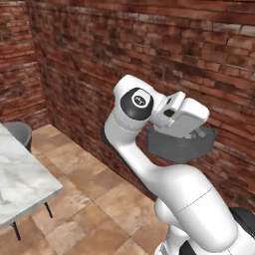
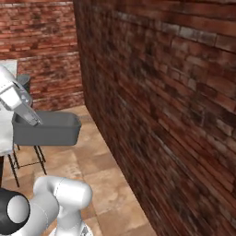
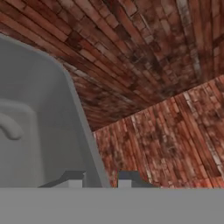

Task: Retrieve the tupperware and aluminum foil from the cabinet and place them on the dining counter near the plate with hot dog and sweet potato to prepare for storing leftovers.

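The tupperware is a grey rectangular open container held up in the air, well above the tiled floor and close to the brick wall. My gripper reaches into it from above and is shut on its rim. From the right base view the tupperware hangs level under the gripper. In the hand view one side wall of the tupperware runs between the two tips of the gripper. A corner of the marble dining counter lies at the lower left, apart from the container.
A brick wall stands close behind the held container and runs along the right side. A dark stool stands by the counter's far end. Tiled floor lies open between counter and wall.
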